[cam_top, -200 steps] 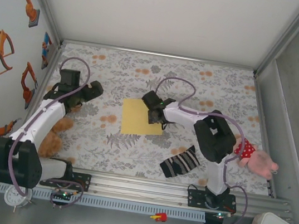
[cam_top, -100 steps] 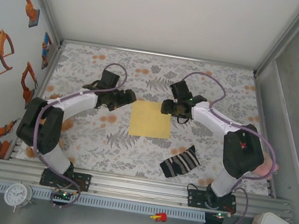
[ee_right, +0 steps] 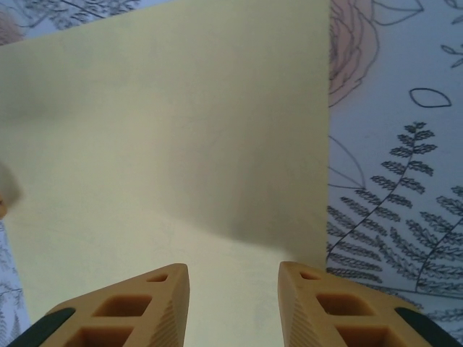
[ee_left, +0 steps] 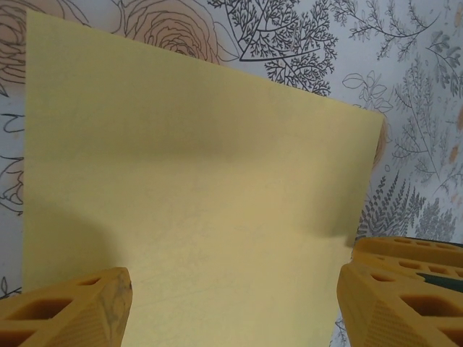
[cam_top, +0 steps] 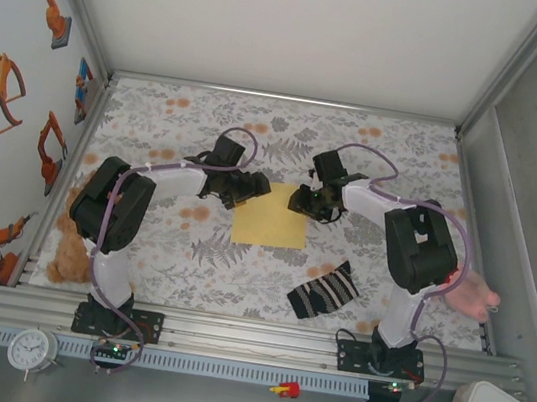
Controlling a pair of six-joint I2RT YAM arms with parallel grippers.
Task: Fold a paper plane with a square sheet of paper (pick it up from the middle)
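Top external view: sheet (cam_top: pixel 271 217) is seen flat on table (cam_top: pixel 200 120), about mid-table, not yet folded. Sock (cam_top: pixel 324 290) is seen at 5 o'clock from it, apart, and is not needed.

Sheet is judged v. light, thin and floppy. It can be bent, creased or torn w/ little push, and may be slid on the table if nudged. A flat edge is hard to grip, so hold should be taken near the middle, w/ paper pinched up into a small bump, gently.

L gripper (cam_top: pixel 248 190) is placed at sheet's 10 o'clock corner, R gripper (cam_top: pixel 304 204) at its 2 o'clock corner, both low over the paper. Left wrist view: fingers (ee_left: pixel 72 307) are held wide apart, w/ plain paper seen between them; nothing is clamped. Right wrist view: fingers (ee_right: pixel 126 307) are set nearer each other, but a clear gap is left and flat paper is seen through it, so nothing is clamped there either. Whether any tips are pressed on the paper can't be told.
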